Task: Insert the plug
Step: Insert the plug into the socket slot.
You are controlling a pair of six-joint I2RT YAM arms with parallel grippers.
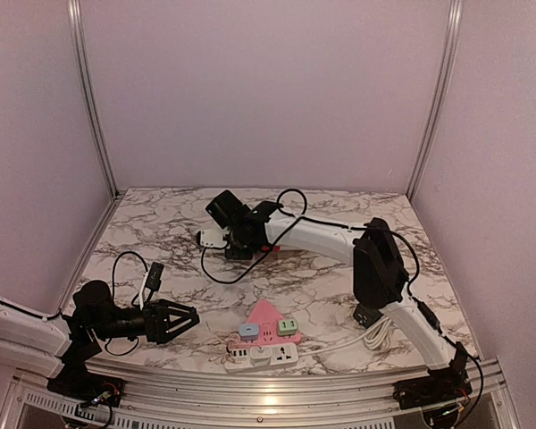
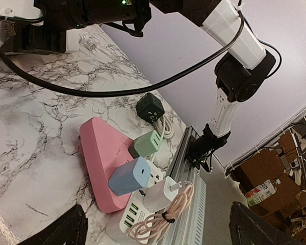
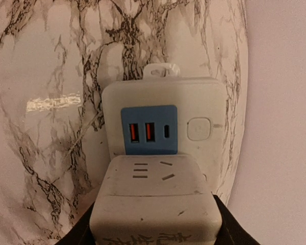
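Right claw (image 3: 154, 232) stands about half open, its dark fingers (image 3: 79, 232) clamped on both sides of the white plug block (image 3: 155, 196). The block sits against a white socket cube (image 3: 163, 97) with a blue USB panel, toward the far left of the marble table (image 1: 339, 295). A black cable (image 2: 92, 94) loops just beside it. Near the front edge lie a pink triangular strip (image 1: 264, 322) and a white power strip (image 1: 268, 356). Left claw (image 1: 186, 320) gapes wide and empty near them.

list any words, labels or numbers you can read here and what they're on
No text reads clearly.
White cube-shaped adapter: dark characters along its lower edge, cut off and blurred, unreadable.
White printed pack in the background: print too small to read.
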